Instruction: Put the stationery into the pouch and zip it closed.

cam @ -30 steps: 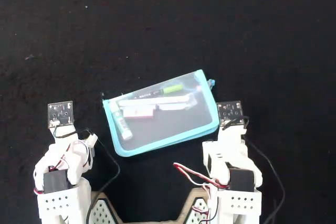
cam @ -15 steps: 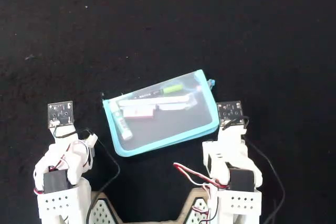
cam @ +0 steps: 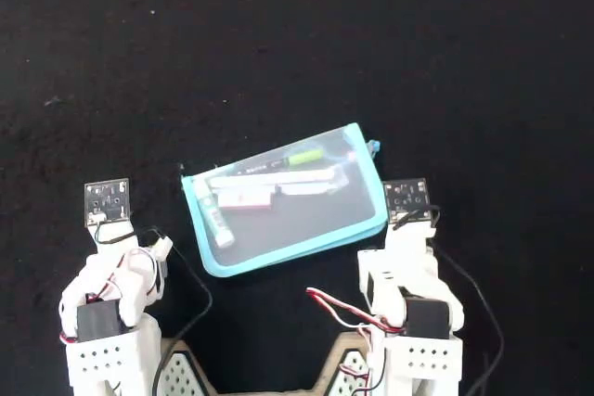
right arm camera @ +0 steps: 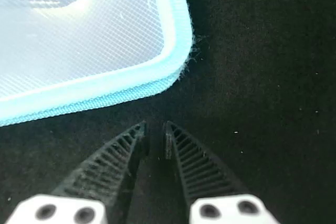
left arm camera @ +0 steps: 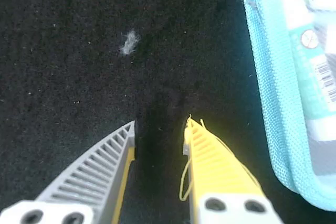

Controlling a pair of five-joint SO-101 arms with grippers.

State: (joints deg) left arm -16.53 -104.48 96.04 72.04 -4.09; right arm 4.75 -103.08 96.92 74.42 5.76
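Pincers flank a packed pouch: your left gripper (left arm camera: 161,123) hangs low over the black cloth-covered table (cam: 278,62) with its grey and yellow fingers spread a little and nothing between them, while your right gripper (right arm camera: 154,126) has its dark fingers all but pressed together, a thin slit at the tips, likewise empty. Between the two folded arms lies the flat clear-mesh pouch with turquoise fabric trim (cam: 306,220), tilted on the table, one short end just beside the left gripper and a rounded lower corner just beside the right. Inside it you can make out a white-and-green glue stick (cam: 214,215) along the left end, a dark pen with a lime-green section (cam: 295,159) near the far long edge, and a white-and-pink flat item (cam: 249,197) between them. A small turquoise zip pull (cam: 373,147) sticks out at the far right corner; the stationery looks to be in and the zip looks drawn across, though you cannot tell from here whether the last stretch is fully shut. Your risks, as a judgement: either arm lifting or swinging out could catch the frayed trim beside its fingertips and drag or flip the pouch, since both sit so near it. If the zip is short of its stop, any such tug could let the pen slide out. A fresh pinch at the pull could slip, given how small and flat the tab looks.
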